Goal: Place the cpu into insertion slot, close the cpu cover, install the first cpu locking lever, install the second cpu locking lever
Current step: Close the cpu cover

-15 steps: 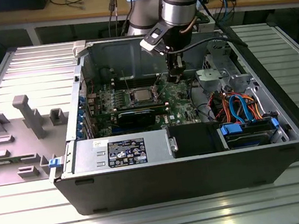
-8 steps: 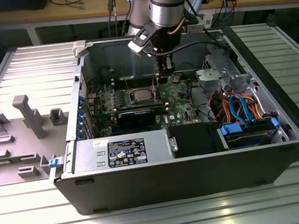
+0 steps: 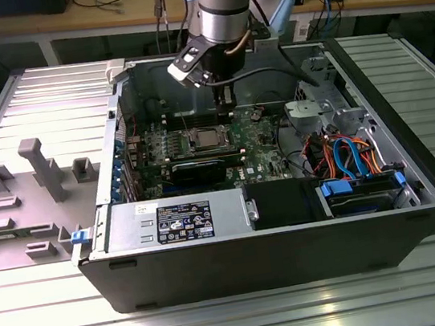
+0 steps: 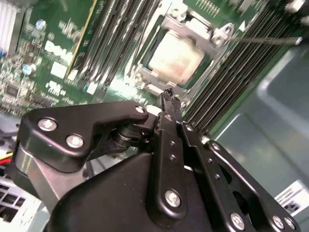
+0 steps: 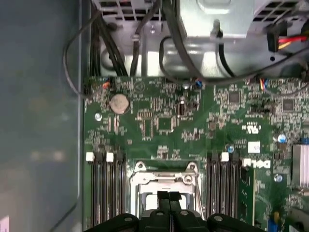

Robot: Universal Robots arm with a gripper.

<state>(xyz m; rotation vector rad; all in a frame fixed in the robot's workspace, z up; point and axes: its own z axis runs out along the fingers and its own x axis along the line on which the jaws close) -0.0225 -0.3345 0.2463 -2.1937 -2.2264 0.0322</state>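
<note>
Memory slots [image 4: 120,34] flank the cover [image 4: 190,29] on two sides; cables [image 5: 171,24] hang beyond. My end effector [image 4: 168,96] is clenched near the cover's edge. The cpu [image 4: 175,59] lies flat, top up.

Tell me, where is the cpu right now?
In the second wrist view, the cpu lies in the insertion slot, between rows of black memory slots, just past the gripper.

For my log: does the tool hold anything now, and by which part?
Nothing is held: the tool is shut and empty, its tips near the flat silver-grey square cpu.
</note>
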